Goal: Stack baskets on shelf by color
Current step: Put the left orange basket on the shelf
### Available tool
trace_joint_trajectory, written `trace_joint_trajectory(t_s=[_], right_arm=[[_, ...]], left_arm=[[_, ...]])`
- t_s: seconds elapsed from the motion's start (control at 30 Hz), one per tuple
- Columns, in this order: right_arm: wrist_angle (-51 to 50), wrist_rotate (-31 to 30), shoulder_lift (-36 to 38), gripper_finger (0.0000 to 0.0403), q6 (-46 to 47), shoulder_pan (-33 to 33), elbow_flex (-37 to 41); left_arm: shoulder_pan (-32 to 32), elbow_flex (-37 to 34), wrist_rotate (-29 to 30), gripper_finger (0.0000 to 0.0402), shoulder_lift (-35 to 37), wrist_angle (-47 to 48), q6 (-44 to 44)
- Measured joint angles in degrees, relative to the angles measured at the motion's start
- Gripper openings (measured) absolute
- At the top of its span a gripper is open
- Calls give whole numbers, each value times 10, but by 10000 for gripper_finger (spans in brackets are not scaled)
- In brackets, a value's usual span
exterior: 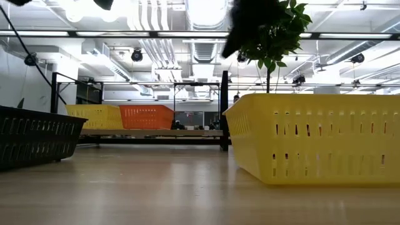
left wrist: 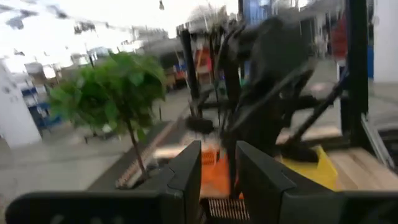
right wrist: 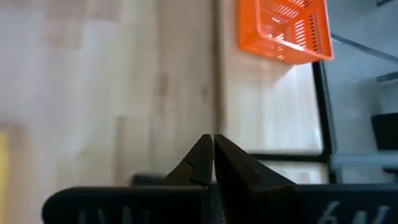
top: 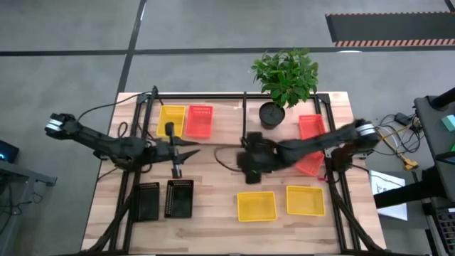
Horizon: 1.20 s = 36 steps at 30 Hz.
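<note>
Pale wood formed the shelf [top: 220,117] at the back of the table [top: 213,192], where a yellow basket [top: 171,119] and a red-orange basket [top: 199,121] sat side by side in the left section. In the right section, beside a potted plant [top: 283,82], another red-orange basket [top: 311,126] lay flat and a further one [top: 310,165] sat near the right arm. On the tabletop nearer the front stood two black baskets [top: 163,199] at the left, touching or nearly so, and two yellow baskets [top: 281,203] at the right, just apart. The left gripper [top: 176,169] hung over the table just in front of the shelf's left section, its fingers [left wrist: 186,171] parted by a narrow gap and holding nothing. The right gripper [right wrist: 213,155] hovered above a third black basket near the middle of the table, fingertips pressed together and empty, with a red-orange basket [right wrist: 284,28] ahead of it in the right wrist view.
</note>
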<state>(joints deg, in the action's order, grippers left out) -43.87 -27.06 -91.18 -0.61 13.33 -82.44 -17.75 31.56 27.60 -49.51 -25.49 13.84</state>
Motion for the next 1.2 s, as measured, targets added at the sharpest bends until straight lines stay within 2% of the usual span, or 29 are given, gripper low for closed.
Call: trace_joint_trajectory(t_s=[0.2,0.33,0.47,0.57,0.73,0.9,1.07,1.2], right_arm=[[44,-43,100,8,79,101,119],[72,-89,146,8,124,158,173],[118,-131,180,8,138,201,220],[158,-148,194,8,137,221,248],[177,-151,195,8,137,235,266],[184,-152,186,8,137,236,268],[187,-151,184,8,137,236,268],[189,-151,184,8,137,236,270]], left_arm=[[35,80,2,84,-68,196,-102],[74,146,-2,84,-117,372,-121],[128,212,-62,84,-169,533,-120],[172,242,-111,84,-211,614,-101],[238,255,-133,84,-252,641,-37],[290,259,-166,84,-268,639,-15],[317,256,-229,84,-276,639,-1],[327,254,-229,84,-277,638,3]])
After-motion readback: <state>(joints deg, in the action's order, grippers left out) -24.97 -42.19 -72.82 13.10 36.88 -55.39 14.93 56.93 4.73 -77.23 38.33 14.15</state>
